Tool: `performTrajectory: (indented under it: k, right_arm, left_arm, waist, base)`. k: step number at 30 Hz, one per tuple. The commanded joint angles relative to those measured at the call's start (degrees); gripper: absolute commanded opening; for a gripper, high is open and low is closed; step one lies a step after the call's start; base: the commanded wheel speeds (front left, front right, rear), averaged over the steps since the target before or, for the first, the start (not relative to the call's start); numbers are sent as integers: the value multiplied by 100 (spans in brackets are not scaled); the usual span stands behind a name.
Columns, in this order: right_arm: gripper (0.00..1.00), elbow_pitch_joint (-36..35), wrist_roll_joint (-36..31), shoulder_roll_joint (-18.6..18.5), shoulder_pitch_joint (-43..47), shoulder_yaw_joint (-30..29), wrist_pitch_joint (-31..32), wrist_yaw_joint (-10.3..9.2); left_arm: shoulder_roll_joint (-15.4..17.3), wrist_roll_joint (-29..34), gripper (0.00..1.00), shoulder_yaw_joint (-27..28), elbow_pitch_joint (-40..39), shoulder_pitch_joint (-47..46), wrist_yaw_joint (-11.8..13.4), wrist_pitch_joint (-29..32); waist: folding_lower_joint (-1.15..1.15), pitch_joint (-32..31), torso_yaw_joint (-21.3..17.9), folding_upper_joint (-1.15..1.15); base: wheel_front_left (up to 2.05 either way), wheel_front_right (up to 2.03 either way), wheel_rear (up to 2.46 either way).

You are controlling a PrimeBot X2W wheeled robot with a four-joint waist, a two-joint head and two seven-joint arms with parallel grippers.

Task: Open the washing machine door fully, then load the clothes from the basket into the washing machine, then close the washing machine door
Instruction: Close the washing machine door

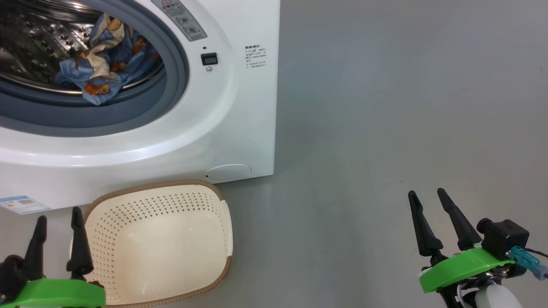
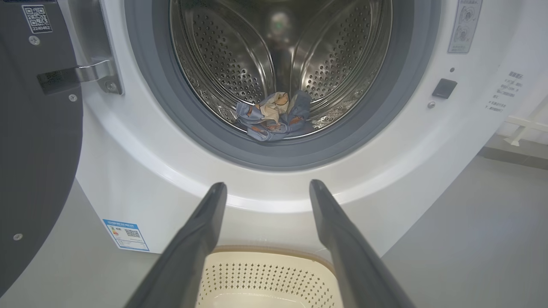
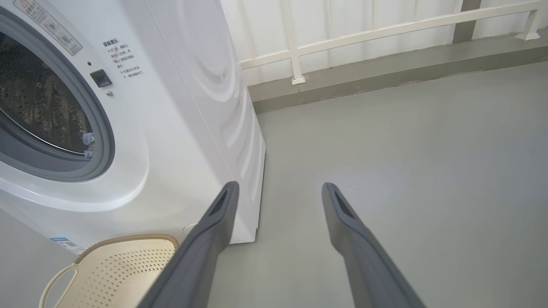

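The white washing machine (image 1: 239,107) (image 2: 128,179) (image 3: 184,128) stands open, and its door (image 2: 34,141) is swung wide to the left edge of the left wrist view. Light blue clothes (image 1: 105,60) (image 2: 274,115) with orange-brown prints lie bunched at the front of the steel drum, just behind the grey seal. On the floor before the machine sits the cream basket (image 1: 158,244) (image 2: 265,278) (image 3: 111,269), with nothing inside. My left gripper (image 1: 59,217) (image 2: 265,186) is open, low at the basket's left rim. Over bare floor right of the machine, my right gripper (image 1: 427,193) (image 3: 278,186) is open too.
Grey floor (image 1: 406,107) stretches to the right of the machine. A low grey kerb with a white railing (image 3: 385,30) runs along the back wall behind it. A blue-and-white label (image 1: 23,204) marks the machine's lower left corner.
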Motion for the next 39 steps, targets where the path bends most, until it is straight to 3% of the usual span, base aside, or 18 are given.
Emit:
performTrajectory:
  k: [1, 31, 39]
  right_arm:
    - [100, -116, 19, -57, 37, 153, -68, 9]
    - [100, -161, -4, -16, -8, 146, -68, 9]
    - [100, -206, -55, -76, -56, 236, -68, 9]
  left_arm:
    - [139, 2, 100, 159, -141, 24, -8, -30]
    - [105, 68, 100, 179, -172, -22, -8, -31]
    - [-44, 45, 100, 149, -274, -42, -8, -31]
  waist:
    - [0, -1, 3, 0]
    - [0, 35, 90, 0]
    - [0, 56, 448, 0]
  base:
    - [0, 0, 0]
    - [-60, 60, 0]
    - [0, 0, 0]
